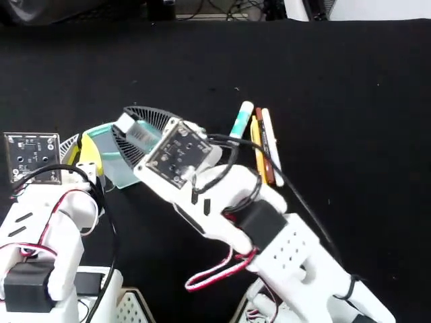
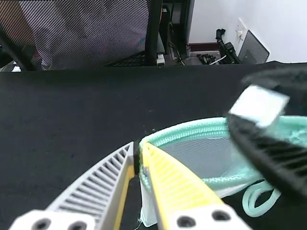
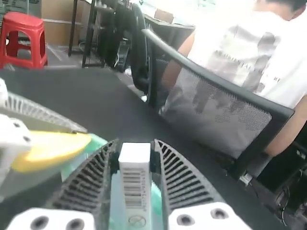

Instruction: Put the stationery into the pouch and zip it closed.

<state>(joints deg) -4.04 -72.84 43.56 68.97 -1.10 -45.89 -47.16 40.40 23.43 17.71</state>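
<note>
Right tool [image 3: 134, 148]: black ribbed fingers closed narrowly on a white eraser [image 3: 134, 179], which stands upright between them.
Left tool [image 2: 137, 152]: white and yellow fingers pinched together on the rim of the teal mesh pouch [image 2: 201, 155], whose mouth gapes open.
The pouch lies under the right tool's tips, just beside the left tool.
Marker [image 1: 240, 121] and pens [image 1: 264, 145]: lying on the black surface [image 1: 350, 101], well apart from the left tool, alongside the right arm.

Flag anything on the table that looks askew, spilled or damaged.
Nothing stands out. The left end effector pinches the rim of the pouch, the right end effector holds a white block over it, and the pens lie neatly side by side.
</note>
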